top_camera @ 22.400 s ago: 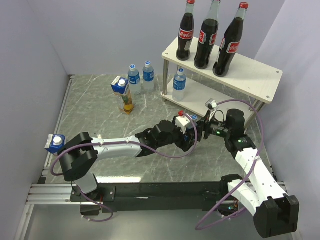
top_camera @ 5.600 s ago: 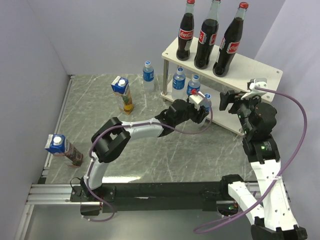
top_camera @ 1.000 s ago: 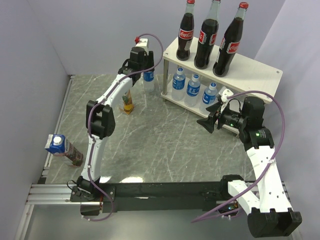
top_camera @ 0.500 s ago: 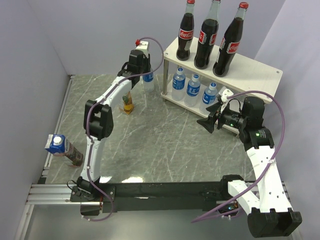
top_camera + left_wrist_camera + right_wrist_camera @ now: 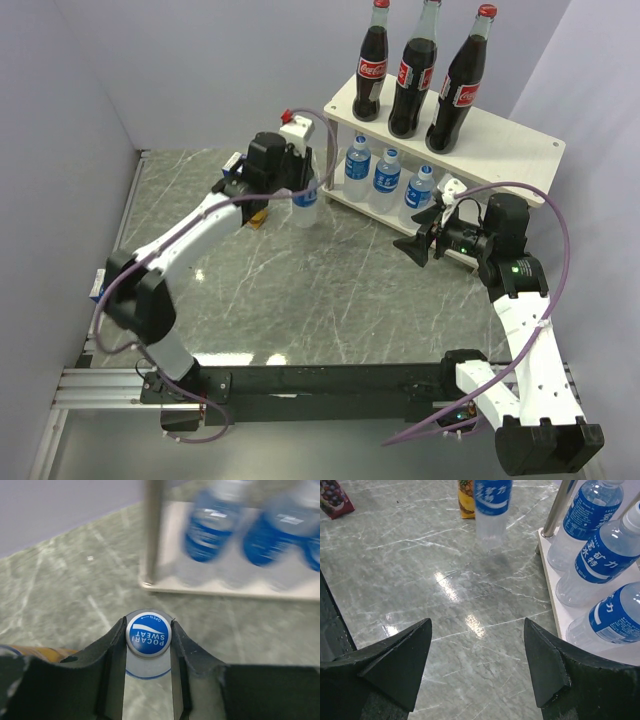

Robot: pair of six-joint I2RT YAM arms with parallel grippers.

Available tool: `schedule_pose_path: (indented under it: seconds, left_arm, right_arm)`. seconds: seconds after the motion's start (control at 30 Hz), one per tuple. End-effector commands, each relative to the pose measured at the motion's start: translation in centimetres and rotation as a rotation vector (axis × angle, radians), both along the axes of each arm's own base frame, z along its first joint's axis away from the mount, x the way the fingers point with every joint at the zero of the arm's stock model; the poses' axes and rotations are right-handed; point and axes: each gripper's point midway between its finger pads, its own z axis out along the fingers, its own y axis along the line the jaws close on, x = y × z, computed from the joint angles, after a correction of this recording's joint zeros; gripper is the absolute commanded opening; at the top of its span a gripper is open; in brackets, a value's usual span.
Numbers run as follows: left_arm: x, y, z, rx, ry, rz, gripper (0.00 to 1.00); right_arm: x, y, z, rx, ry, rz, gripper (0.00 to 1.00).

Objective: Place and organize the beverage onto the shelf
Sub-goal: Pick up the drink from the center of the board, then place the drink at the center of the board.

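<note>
One cap-pinched water bottle (image 5: 307,200) is dangling from the left gripper (image 5: 147,626), risking swinging into the shelf (image 5: 520,160); the right gripper (image 5: 477,625) is hovering spread.

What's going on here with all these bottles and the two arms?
Two robot arms are stocking a small shelf with drinks. The left gripper is shut on a water bottle, just below its cap, near the shelf's left end. Three water bottles already stand on the lower board and three cola bottles on the top one. The right gripper hangs open, holding nothing. A juice carton waits on the table.
</note>
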Motion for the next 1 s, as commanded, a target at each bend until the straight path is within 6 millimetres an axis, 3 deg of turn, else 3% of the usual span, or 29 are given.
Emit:
schedule_pose_path:
  seconds: [0.0, 0.03, 0.2, 0.4, 0.6, 0.77, 0.93, 0.97]
  left_arm:
    - [-5.6, -3.1, 10.2, -0.177, -0.254, -0.184, 0.00]
    - [-6.7, -3.7, 10.5, -0.195, -0.270, -0.214, 0.00]
    - [-13.2, -6.8, 8.5, -0.240, -0.233, -0.399, 0.00]
    - [-17.8, -10.4, 6.7, -0.212, -0.224, -0.519, 0.00]
    - [-19.9, -12.3, 2.8, -0.160, -0.195, -0.537, 0.00]
    - [-20.8, -12.9, 1.6, -0.175, -0.171, -0.543, 0.02]
    - [-20.9, -12.5, 0.4, -0.193, -0.155, -0.510, 0.24]
    - [-21.0, -12.4, 0.6, -0.205, -0.160, -0.504, 0.34]
  right_arm:
    - [-0.4, 0.5, 1.7, -0.001, -0.070, 0.044, 0.80]
    - [-0.4, 0.5, 1.6, -0.001, -0.066, 0.047, 0.80]
    - [-0.2, 0.5, 1.1, -0.008, -0.062, 0.053, 0.80]
    - [-0.1, 0.6, 0.7, -0.010, -0.062, 0.066, 0.80]
    - [0.0, 0.8, -0.1, -0.012, -0.041, 0.092, 0.80]
    - [0.1, 1.1, -0.6, -0.011, -0.022, 0.113, 0.81]
    - [0.0, 1.3, -1.2, -0.013, -0.010, 0.132, 0.80]
    - [0.0, 1.4, -1.3, -0.014, -0.005, 0.138, 0.80]
